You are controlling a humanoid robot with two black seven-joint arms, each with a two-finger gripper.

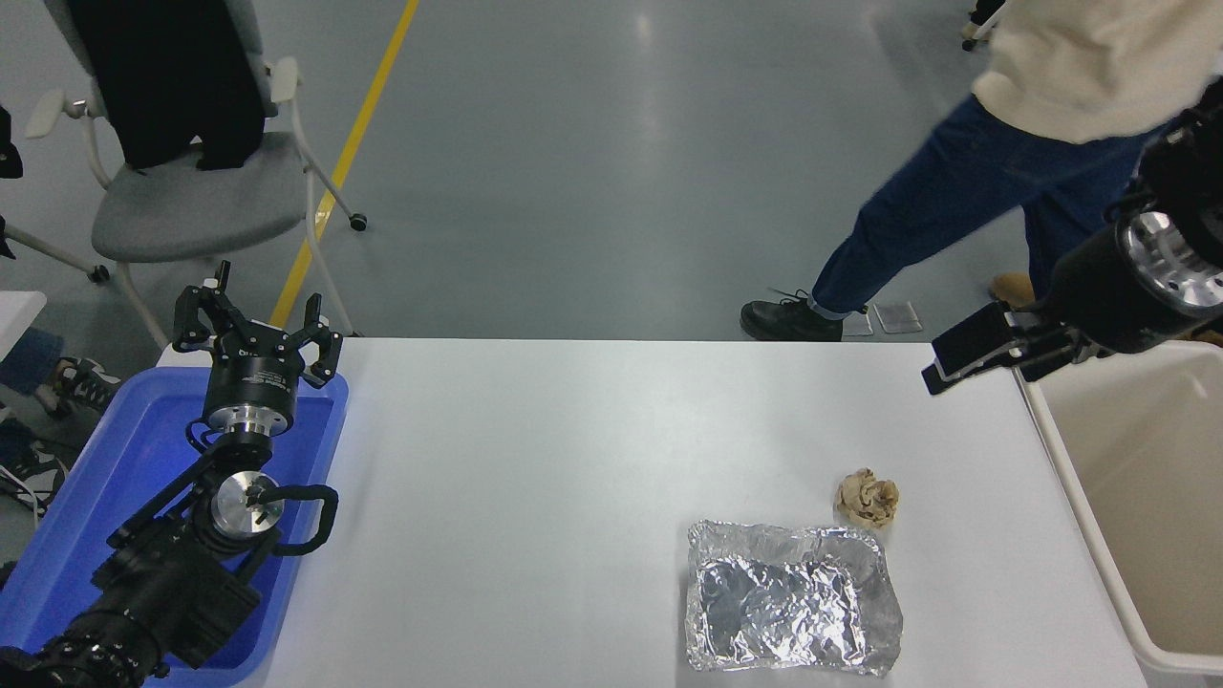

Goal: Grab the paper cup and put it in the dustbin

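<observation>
Overhead, white table; grey floor behind. Beige-cream rectangular plastic dustbin at right edge; paper cup unseen. Right black gripper over table's far right corner, opening unclear. Left black gripper parked lower left, fingers spread, empty.

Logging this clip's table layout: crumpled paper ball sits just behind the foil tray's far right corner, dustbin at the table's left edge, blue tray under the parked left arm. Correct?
Not quite. The head view shows the dustbin at the table's right edge, not the left. The rest holds: the crumpled paper ball lies just behind the foil tray's far right corner, and the blue tray is under the parked left arm.
</observation>
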